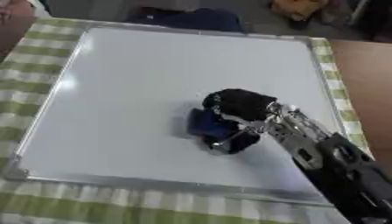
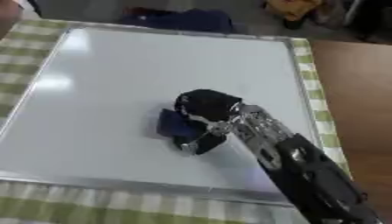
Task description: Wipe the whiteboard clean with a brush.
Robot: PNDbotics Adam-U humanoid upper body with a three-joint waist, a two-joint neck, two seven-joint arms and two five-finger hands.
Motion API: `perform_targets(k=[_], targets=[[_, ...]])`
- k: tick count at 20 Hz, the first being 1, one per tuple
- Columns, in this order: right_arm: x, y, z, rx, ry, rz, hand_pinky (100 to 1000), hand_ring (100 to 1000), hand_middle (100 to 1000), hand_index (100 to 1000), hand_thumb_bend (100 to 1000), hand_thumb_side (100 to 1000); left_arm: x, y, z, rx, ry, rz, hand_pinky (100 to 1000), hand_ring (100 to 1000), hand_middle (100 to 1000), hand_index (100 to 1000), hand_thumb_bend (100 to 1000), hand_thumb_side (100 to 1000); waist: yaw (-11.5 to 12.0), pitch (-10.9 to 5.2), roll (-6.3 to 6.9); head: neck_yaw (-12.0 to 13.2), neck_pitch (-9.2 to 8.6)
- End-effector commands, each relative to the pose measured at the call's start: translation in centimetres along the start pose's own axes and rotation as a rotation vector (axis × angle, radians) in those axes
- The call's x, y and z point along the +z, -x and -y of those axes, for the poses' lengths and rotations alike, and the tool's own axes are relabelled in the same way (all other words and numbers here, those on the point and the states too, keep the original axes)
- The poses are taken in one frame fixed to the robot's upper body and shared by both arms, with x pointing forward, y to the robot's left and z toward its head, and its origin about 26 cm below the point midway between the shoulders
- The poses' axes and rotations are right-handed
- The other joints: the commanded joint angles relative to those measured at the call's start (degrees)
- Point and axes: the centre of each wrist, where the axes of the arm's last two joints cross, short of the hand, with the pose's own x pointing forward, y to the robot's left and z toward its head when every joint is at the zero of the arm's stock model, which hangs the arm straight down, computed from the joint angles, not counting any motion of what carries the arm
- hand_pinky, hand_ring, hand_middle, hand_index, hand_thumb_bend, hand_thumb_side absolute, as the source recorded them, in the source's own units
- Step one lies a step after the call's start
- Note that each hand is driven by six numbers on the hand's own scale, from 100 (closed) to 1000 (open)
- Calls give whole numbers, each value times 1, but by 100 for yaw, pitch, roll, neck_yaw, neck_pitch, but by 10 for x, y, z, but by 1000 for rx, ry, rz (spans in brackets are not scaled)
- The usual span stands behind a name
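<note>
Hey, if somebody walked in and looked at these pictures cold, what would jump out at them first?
Most likely the robot's black right hand, reaching in from the lower right and curled round a blue brush near the middle of the whiteboard. Next, the whiteboard itself: large, silver-framed, filling most of the view, with no writing visible on it. It lies on a green-and-white checked cloth that shows around its edges.

Surface: brown table (image 1: pixel 373 83), seen bare at right | Covering: green-and-white checked cloth (image 1: pixel 115 201) is spread over it | On cloth: silver-framed whiteboard (image 1: pixel 138 74), laid flat, centred
</note>
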Motion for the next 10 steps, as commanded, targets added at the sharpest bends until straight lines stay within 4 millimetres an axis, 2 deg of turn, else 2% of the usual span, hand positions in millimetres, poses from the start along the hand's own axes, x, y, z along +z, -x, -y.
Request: perform_targets(k=[1, 10], targets=[[7, 4, 14, 20, 33, -7, 782, 825, 485, 100, 100, 381, -5, -7, 1, -4, 15, 25, 529, 549, 534, 407, 138, 1000, -3, -96, 32, 6, -50], [19, 9, 25, 27, 62, -25, 779, 820, 473, 100, 100, 369, -4, -7, 1, -7, 13, 23, 529, 549, 534, 406, 139, 1000, -33, -103, 20, 43, -51]])
